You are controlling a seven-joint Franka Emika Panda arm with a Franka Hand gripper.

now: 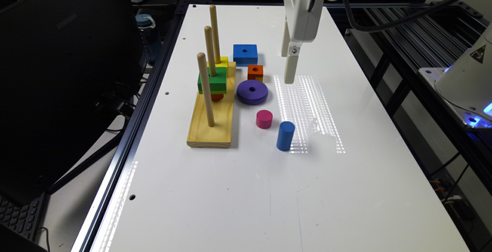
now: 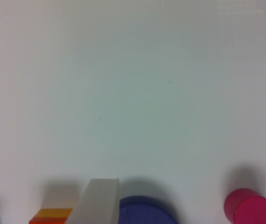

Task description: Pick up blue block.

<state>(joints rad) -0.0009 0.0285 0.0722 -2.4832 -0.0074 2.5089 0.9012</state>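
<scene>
The blue block (image 1: pixel 245 54) lies flat on the white table (image 1: pixel 269 190), a square with a small round hole in its centre, behind the orange cube (image 1: pixel 255 72). My gripper (image 1: pixel 287 67) hangs above the table to the exterior view's right of both, apart from them. In the wrist view the gripper (image 2: pixel 188 184) is open with nothing between its fingers; one pale finger (image 2: pixel 97 203) stands beside the purple ring (image 2: pixel 146 213), the other at the picture's edge.
A wooden peg base (image 1: pixel 211 129) with three upright pegs holds green (image 1: pixel 212 81) and yellow (image 1: pixel 220 63) blocks. A purple ring (image 1: pixel 252 92), pink cylinder (image 1: pixel 264 119) and upright blue cylinder (image 1: pixel 285 136) stand nearby. A dark monitor (image 1: pixel 65 71) flanks the table's edge.
</scene>
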